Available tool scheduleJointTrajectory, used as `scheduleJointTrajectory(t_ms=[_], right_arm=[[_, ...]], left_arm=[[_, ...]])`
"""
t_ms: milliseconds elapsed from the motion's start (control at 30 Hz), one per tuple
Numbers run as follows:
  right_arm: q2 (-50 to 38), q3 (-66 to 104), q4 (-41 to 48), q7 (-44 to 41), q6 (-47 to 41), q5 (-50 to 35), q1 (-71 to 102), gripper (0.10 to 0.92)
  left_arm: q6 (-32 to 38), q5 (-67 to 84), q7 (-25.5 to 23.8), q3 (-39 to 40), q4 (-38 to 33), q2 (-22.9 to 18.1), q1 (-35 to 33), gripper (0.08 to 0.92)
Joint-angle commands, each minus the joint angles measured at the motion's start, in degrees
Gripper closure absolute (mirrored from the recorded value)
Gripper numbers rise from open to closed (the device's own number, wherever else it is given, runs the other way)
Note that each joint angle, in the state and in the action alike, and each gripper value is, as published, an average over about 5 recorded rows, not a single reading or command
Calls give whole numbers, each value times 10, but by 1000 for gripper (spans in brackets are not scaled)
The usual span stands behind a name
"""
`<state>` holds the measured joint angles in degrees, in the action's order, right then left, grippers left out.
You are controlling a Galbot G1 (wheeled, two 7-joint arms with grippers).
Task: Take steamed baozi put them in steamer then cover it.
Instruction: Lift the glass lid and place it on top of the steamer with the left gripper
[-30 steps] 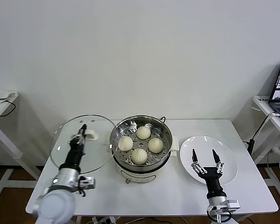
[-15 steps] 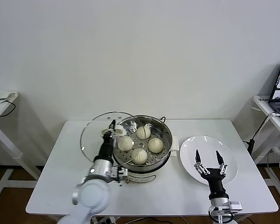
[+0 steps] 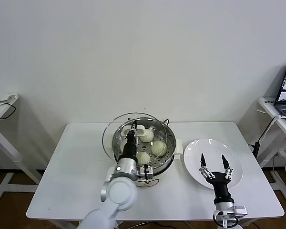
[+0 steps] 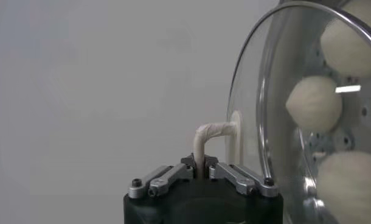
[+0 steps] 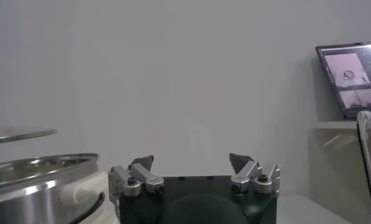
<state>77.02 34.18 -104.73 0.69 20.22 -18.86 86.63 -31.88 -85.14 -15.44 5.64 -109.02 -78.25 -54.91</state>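
- step in hand: covering. the steamed baozi (image 3: pixel 151 141) already sit inside the steamer (image 3: pixel 167 153), so loading looks done, judged from how things lie.
- left tool (image 3: pixel 130 130) is clamped shut on the white handle (image 4: pixel 211 139) of the glass lid (image 3: pixel 138 135), holding the lid over the pot. in the head view the lid sits offset toward the robot's left, its rim overhanging that side of the steamer; it does not look seated.
- right tool (image 3: pixel 214 162) hangs idle over the white plate (image 3: pixel 234 164), its fingers spread wide and holding nothing.
- next move, as a judgement: centre the lid over the pot rim, lower it level until the rim seats all round, then release the handle. an off-centre drop could leave the lid tilted on the edge.
- materials: lid is clear domed glass with a thin metal band at the rim; the handle is a slim cream loop standing off a round boss.
- steamer is a round polished steel pot with a perforated tray and a cream base, standing at mid worktop (image 3: pixel 66 186).
- baozi are round, matte, cream-white dough; likely soft and easily dented.
- plate is flat, glossy white, beside the steamer on the robot's right.
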Motion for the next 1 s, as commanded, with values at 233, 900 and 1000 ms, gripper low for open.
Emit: scheduleJointTrajectory(t_ms=[233,900,1000], right_arm=[[2,0,5,0,0,7,-1,203],[2,-5,12,0,0,13,-7,203],[2,-6,13,0,0,13,-9,203]], left_arm=[[-15,-12,5,32,51,-48,18,811],[-14,-18,19,30,73,-62,17,811],[-14,-19,18,27,75,-60,16,811]])
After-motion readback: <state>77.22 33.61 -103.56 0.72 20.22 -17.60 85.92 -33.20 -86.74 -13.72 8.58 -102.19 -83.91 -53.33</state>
